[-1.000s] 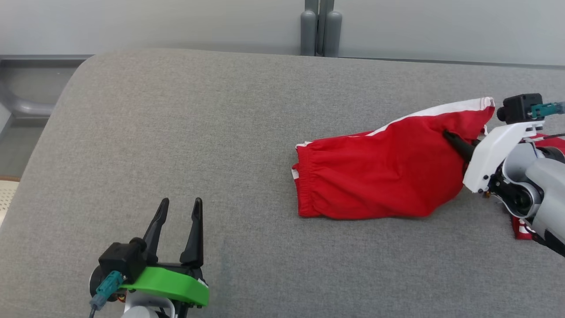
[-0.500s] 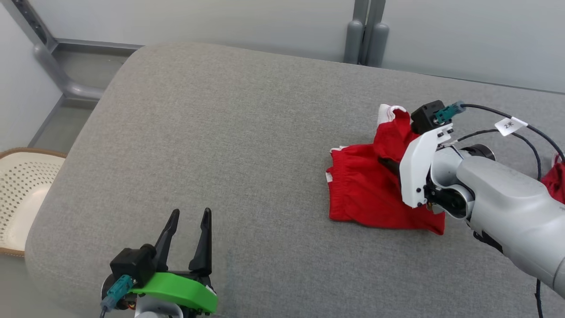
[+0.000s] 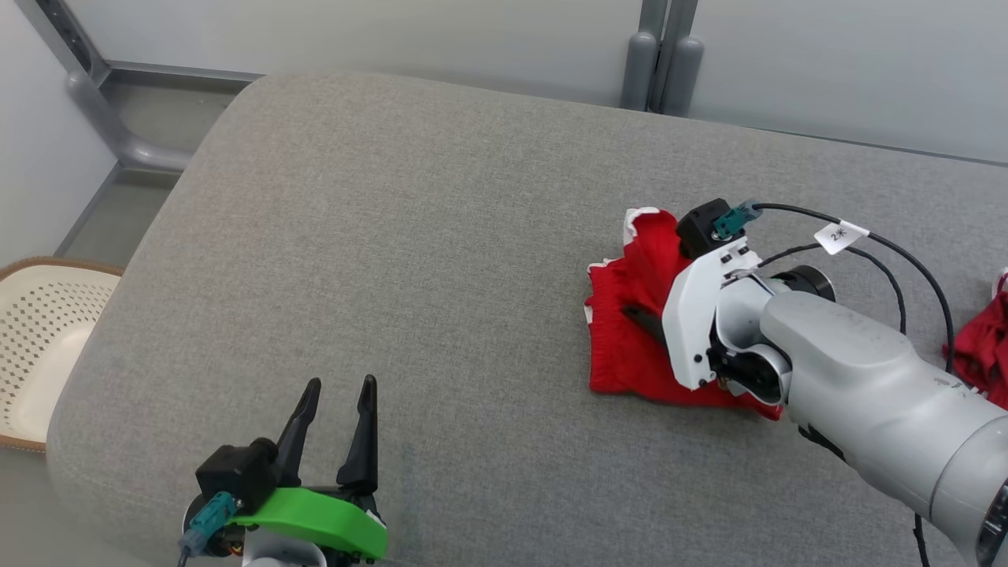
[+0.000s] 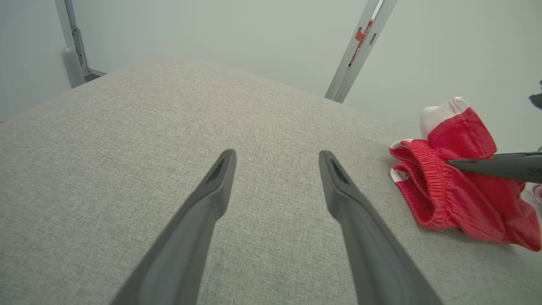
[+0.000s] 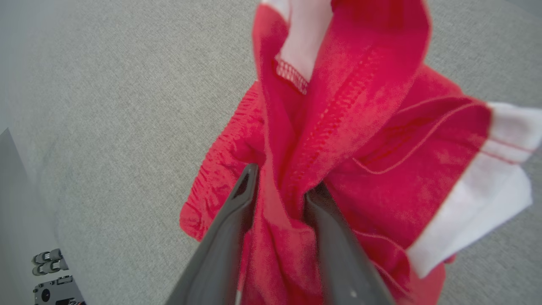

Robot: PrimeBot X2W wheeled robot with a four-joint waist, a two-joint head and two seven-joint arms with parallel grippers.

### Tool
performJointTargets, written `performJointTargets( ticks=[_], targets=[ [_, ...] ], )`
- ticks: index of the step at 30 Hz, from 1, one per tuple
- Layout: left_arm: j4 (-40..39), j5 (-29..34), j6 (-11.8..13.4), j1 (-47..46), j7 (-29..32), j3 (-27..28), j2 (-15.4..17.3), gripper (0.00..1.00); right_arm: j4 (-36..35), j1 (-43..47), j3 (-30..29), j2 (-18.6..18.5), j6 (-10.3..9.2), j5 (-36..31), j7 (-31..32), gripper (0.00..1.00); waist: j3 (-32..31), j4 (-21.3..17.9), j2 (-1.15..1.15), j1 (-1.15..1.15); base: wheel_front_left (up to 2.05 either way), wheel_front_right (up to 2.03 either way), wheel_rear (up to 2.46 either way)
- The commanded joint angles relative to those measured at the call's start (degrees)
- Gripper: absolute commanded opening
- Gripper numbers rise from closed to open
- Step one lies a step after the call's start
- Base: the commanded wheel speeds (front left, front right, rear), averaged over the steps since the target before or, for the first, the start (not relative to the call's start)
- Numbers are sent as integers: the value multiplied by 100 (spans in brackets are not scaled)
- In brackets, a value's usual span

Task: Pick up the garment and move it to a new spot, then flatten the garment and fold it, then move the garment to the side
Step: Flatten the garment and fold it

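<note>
Crumpled red white-trimmed fabric shorts [image 3: 622, 362] fill the half-parted right gripper [image 5: 283, 180], grip unclear, and lie well apart from the spread left gripper [image 3: 341, 383].

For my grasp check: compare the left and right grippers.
The left gripper stands open with nothing between its fingers, over the bare table top; the right gripper has the garment bunched between its fingers. The left gripper's mount is green; the right gripper's mount is white. Both have two dark fingers.

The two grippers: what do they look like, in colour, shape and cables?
Left gripper: two long dark tapered fingers, green bracket, black camera, teal plug. Right gripper: same dark fingers, white bracket, pale grey forearm, black cables with a white tag.
</note>
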Motion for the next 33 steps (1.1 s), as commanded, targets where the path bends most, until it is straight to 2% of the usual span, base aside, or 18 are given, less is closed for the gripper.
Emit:
performJointTargets(
  ticks=[1,6,11,16,20,23,28,33],
  targets=[
    [-35,53,-15,-44,-11,23,-1,100,-46,88,12,27,-1,-80,-60,100,-23,-54,0,0,0,0,0],
    [-68,127,-15,145,-12,186,3,100,-387,176,13,-56,-2,-330,-527,100,-273,-254,0,0,0,0,0],
    [-96,186,-15,348,-12,299,2,100,-889,448,12,-288,-2,-266,-1103,100,-604,-470,0,0,0,0,0],
    [-172,235,-15,504,-12,354,20,100,-1450,693,-154,-880,-3,-174,-1855,100,-744,-646,0,0,0,0,0],
    [-262,267,-15,583,-11,439,22,100,-1491,950,-508,-1320,-3,-114,-2414,100,-791,-765,0,0,0,0,0],
    [-328,292,-15,617,-12,492,20,100,-1333,1182,-842,-1524,-3,-81,-2600,100,-784,-834,0,0,0,0,0],
    [-429,370,-15,607,-12,476,17,100,-1040,1487,-1287,-1464,-3,-196,-2686,100,-736,-859,0,0,0,0,0],
    [-414,402,-15,547,-11,409,14,100,-833,1628,-1408,-1243,-3,-231,-2685,100,-678,-715,0,0,0,0,0]
  ],
)
